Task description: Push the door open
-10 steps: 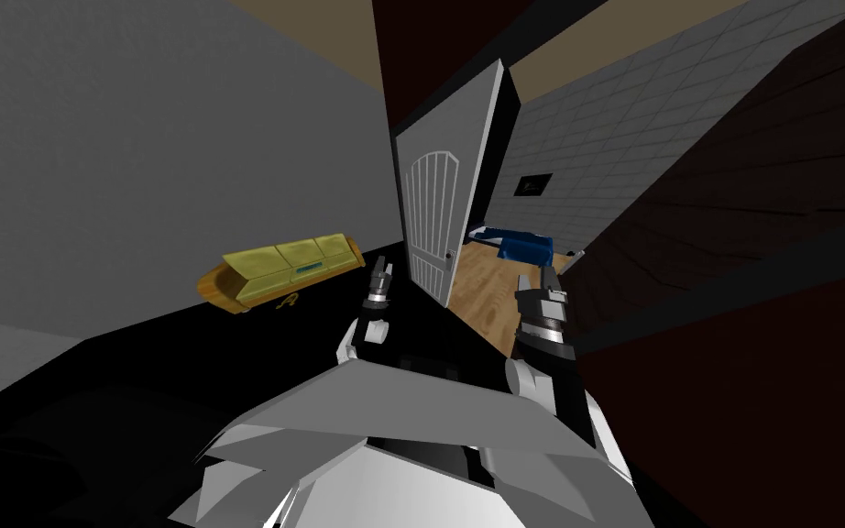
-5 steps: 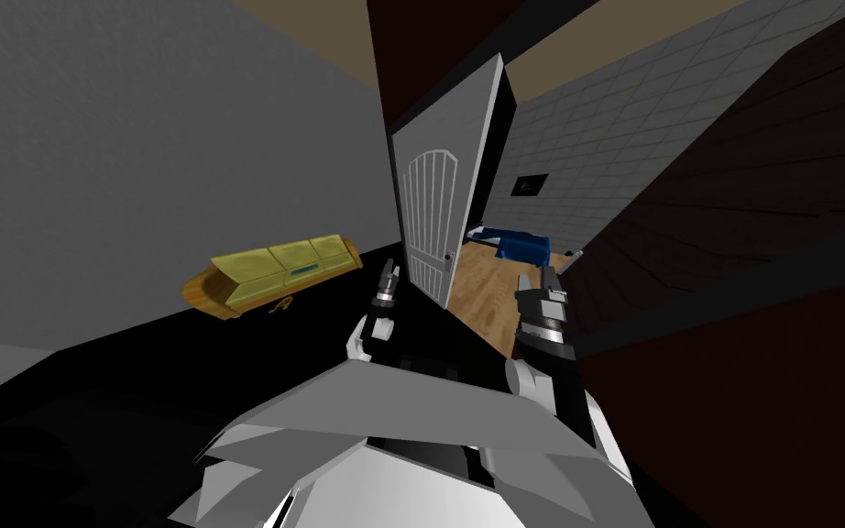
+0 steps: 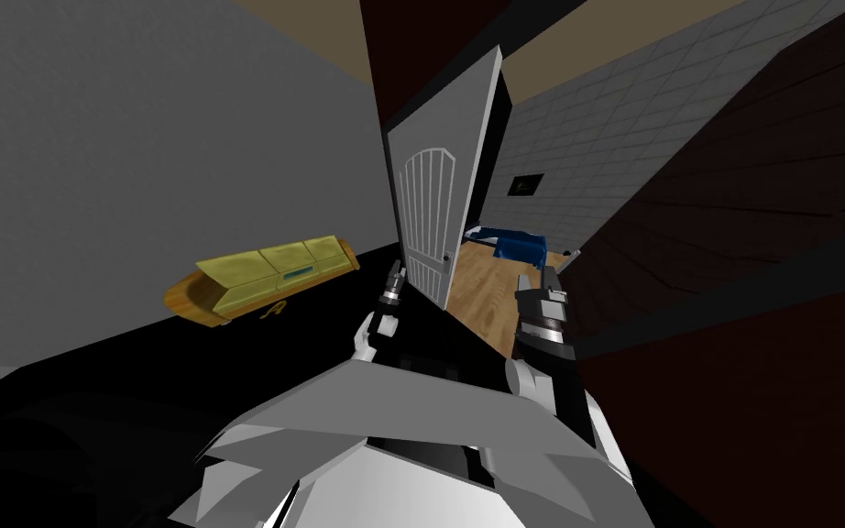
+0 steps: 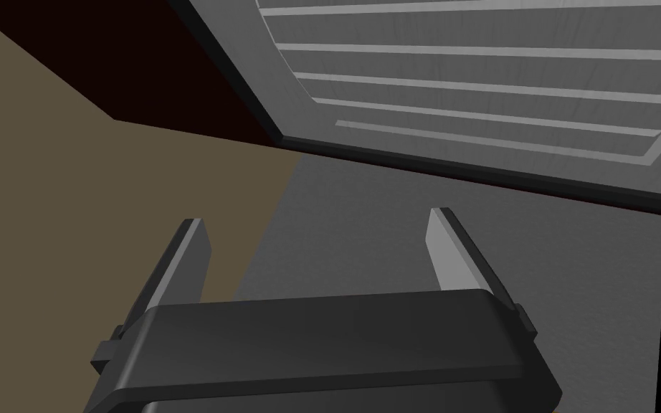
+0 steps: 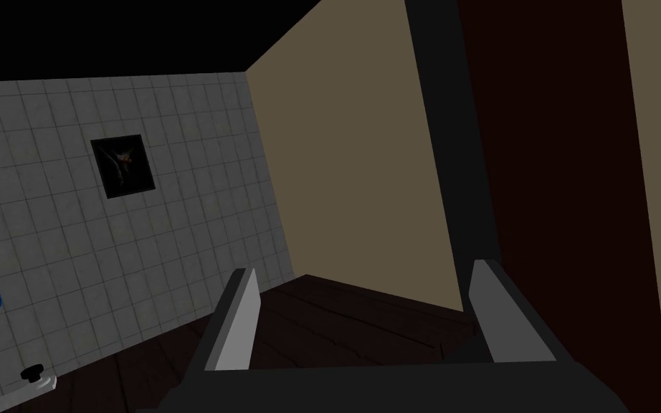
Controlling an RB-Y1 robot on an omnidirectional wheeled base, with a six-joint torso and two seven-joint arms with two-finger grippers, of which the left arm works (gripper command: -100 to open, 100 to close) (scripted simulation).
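Left gripper [image 3: 395,271]: raised ahead of me, fingers [image 4: 445,247] spread, nothing between them. In the head view its tips sit just beside the low part of the door [image 3: 430,197]. Contact: cannot tell. In the left wrist view the door's ribbed panel [image 4: 465,79] lies beyond the fingertips, with a gap showing.

Right gripper [image 3: 541,278]: held off to my right, level with the left, facing the opening. Fingers spread, empty.

The door is light grey with an arched, ribbed panel. It stands part open, with a small dark knob [image 3: 446,258] near its free edge. The floor [image 3: 480,293] past that edge is wood.

A yellow sofa [image 3: 260,275] stands left of the door, along the grey wall [image 3: 137,165].

Farthest, through the opening: blue furniture [image 3: 514,244], then a dark frame [image 3: 527,184] on a tiled wall.
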